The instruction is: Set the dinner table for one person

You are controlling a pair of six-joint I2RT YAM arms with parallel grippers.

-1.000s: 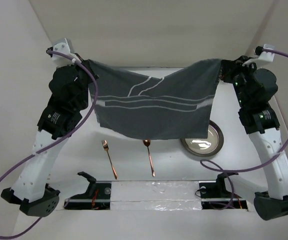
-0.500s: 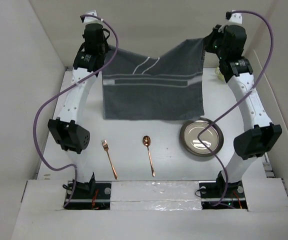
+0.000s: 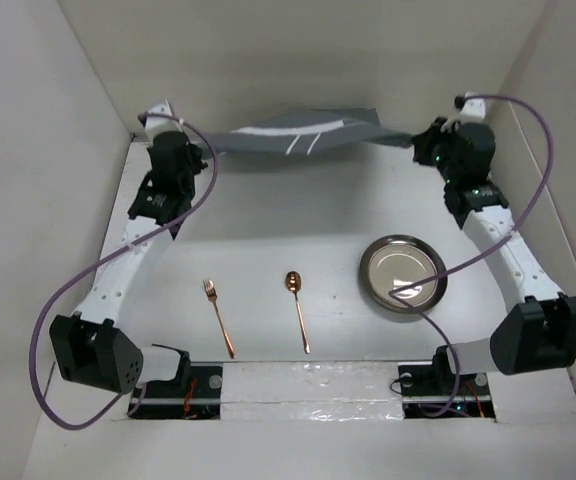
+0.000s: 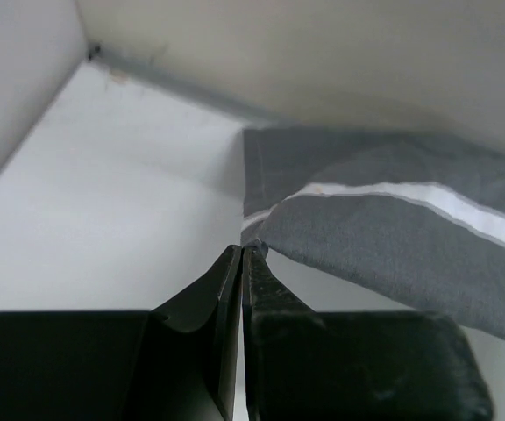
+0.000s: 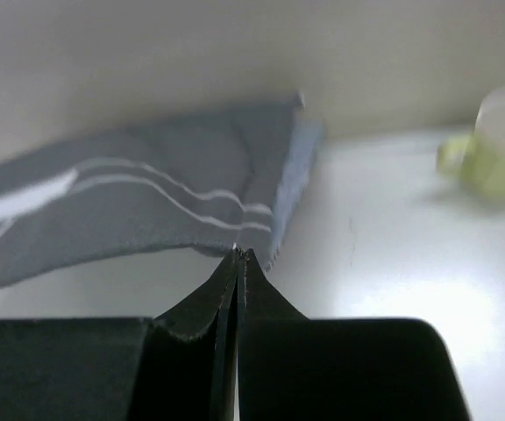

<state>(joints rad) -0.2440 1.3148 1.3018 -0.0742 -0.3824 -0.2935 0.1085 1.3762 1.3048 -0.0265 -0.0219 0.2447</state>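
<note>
The dark grey striped placemat [image 3: 303, 133] hangs stretched between my two grippers at the far end of the white dinner table [image 3: 288, 215], against the back wall. My left gripper [image 3: 200, 152] is shut on its left corner, seen in the left wrist view [image 4: 244, 250] with the cloth [image 4: 393, 219] trailing right. My right gripper [image 3: 420, 148] is shut on its right corner, seen in the right wrist view [image 5: 238, 254] with the cloth [image 5: 147, 202] trailing left. A copper fork [image 3: 218, 317], a copper spoon [image 3: 297, 309] and a round metal plate [image 3: 403, 274] lie near the front.
A pale yellow-green cup [image 5: 494, 140] stands at the far right by the wall. White walls enclose the table on the left, back and right. The arm bases sit at the near edge.
Both arms have lowered the placemat at the far end of the table. It no longer hangs down over the middle.
</note>
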